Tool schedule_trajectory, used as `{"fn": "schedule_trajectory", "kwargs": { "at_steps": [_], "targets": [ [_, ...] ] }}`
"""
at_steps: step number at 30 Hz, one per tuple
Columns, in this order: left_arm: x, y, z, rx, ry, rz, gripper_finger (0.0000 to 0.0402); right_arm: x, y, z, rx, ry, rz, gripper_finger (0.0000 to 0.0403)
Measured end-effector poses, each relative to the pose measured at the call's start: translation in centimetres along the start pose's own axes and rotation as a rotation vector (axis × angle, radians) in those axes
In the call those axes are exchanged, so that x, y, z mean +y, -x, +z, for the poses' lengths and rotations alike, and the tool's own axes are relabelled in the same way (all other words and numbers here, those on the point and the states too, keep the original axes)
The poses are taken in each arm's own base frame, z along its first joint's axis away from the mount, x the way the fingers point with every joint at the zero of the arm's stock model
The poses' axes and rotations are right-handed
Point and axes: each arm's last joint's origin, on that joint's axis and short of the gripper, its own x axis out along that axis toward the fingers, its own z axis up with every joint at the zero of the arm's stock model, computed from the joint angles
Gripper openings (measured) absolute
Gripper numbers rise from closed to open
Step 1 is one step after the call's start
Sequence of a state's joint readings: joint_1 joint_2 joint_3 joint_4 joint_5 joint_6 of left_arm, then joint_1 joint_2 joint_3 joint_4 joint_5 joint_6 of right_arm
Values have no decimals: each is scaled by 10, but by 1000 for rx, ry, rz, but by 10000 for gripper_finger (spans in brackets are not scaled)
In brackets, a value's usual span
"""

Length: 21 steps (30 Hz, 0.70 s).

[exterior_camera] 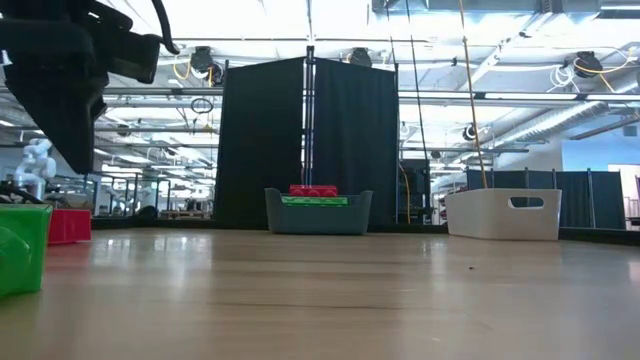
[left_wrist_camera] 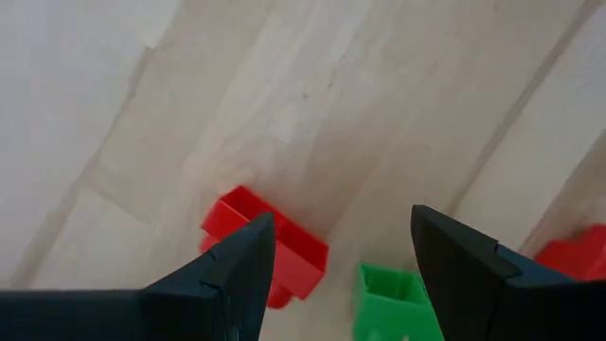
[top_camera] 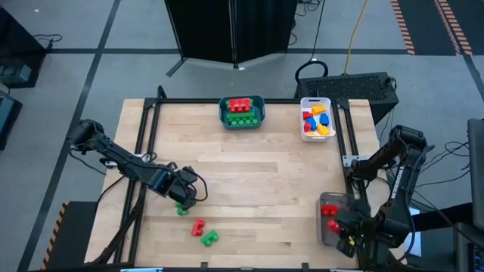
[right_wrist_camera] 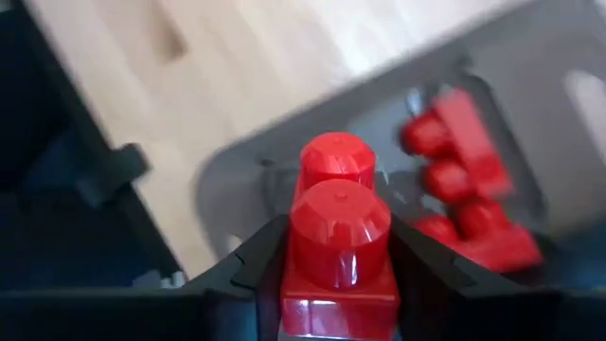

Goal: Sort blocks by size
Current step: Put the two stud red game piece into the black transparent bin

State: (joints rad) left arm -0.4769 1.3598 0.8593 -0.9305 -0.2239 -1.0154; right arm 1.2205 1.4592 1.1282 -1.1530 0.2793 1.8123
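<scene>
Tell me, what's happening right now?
Left gripper open above loose blocks. Right gripper holds red block over clear bin. Nothing in the way.

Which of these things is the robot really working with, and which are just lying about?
Part of the job:
- loose blocks by the left gripper, open
- red block in the right gripper
- sorted blocks in the teal bin, more in the white bin and clear bin

Just lying about:
- black curtain
- cables on the floor
</scene>
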Motion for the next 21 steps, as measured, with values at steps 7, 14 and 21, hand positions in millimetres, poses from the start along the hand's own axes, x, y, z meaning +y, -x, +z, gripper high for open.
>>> {"fn": "schedule_trajectory", "kwargs": {
  "at_steps": [7,14,21],
  "targets": [
    [-1,0,-1,29,-3,-18,225,9,-10,-1,-31,70,7,204],
    [2,0,-3,47,42,6,225,-24,-5,14,-163,-225,-329,240],
    [17,2,-11,97,216,181,225,-29,-4,20,-241,-223,-374,241]
  ]
}}
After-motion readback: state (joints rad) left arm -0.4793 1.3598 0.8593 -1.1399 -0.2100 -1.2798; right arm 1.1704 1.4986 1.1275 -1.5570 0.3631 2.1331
